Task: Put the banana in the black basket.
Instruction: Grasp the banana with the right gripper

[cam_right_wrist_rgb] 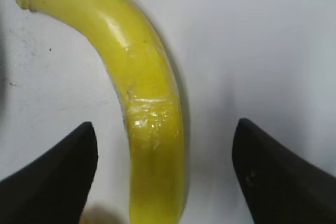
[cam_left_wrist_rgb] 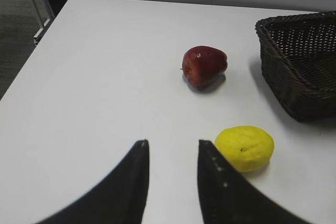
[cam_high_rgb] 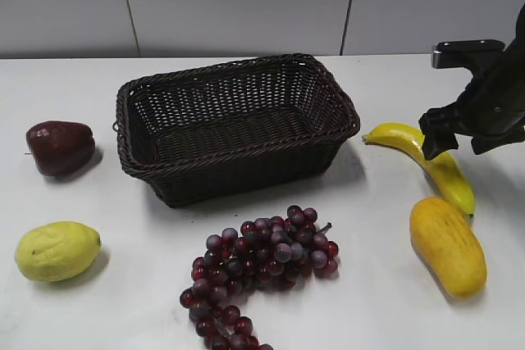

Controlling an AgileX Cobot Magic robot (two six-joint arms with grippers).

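The banana (cam_high_rgb: 426, 157) lies on the table right of the basket (cam_high_rgb: 234, 125); the right gripper (cam_right_wrist_rgb: 165, 156) straddles it, jaws spread wide for grasping; the left gripper (cam_left_wrist_rgb: 170, 156) idles, jaws parted

White surface (cam_high_rgb: 385, 301) carries several fruits. Dark red apple-like fruit (cam_high_rgb: 59, 147) at far left, lying on its side; also in the left wrist view (cam_left_wrist_rgb: 204, 65). Yellow-green lemon (cam_high_rgb: 57, 251) in front of it, near the front-left edge, well apart from the red fruit. Bunch of purple-red grapes (cam_high_rgb: 262, 264) at front centre, trailing off the lower edge. Orange-yellow mango (cam_high_rgb: 447, 244) at front right, lying lengthwise. Grey panelled wall (cam_high_rgb: 238, 2) behind the surface.
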